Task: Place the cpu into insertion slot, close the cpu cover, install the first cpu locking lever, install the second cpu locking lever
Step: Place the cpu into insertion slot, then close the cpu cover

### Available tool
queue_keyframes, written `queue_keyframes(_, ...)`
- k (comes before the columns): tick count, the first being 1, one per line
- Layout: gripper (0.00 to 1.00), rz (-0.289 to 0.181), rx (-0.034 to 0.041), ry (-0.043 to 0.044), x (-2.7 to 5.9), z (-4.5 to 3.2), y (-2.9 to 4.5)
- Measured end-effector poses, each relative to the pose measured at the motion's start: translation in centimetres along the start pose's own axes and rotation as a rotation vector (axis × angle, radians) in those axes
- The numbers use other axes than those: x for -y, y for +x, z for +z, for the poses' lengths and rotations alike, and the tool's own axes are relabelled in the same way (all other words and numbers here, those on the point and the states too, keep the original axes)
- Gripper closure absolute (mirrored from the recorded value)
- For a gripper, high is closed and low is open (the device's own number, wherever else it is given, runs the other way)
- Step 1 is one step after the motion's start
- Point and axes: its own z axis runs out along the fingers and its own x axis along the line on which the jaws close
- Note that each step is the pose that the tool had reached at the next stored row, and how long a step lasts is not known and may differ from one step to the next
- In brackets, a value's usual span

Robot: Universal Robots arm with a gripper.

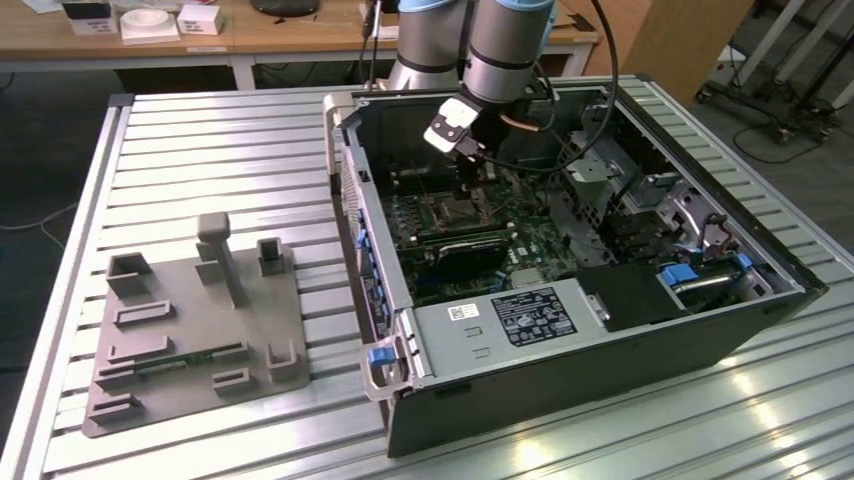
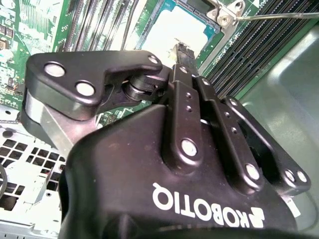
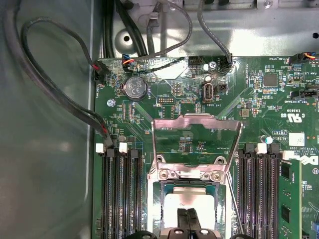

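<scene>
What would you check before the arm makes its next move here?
1. The cpu sits inside the slot: ok.
2. The cover is closed: not ok, it stands raised.
3. The lever is locked: not ok, it is free.
4. The gripper touches the cpu: cannot tell; it is shut, over it.
5. The cables lie away from the slot: ok.

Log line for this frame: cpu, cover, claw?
small silver-grey square cpu: in dark silver-rimmed insertion slot | thin silver cpu cover frame: raised open | black claw: shut, above cpu
</scene>
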Motion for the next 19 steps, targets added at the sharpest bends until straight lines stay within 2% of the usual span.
queue_keyframes(16,0.89,0.0,0.0007,-0.0001,-0.01,0.05,0.01)
queue_keyframes(19,0.89,0.0,0.0008,-0.0077,0.01,0.1,0.0)
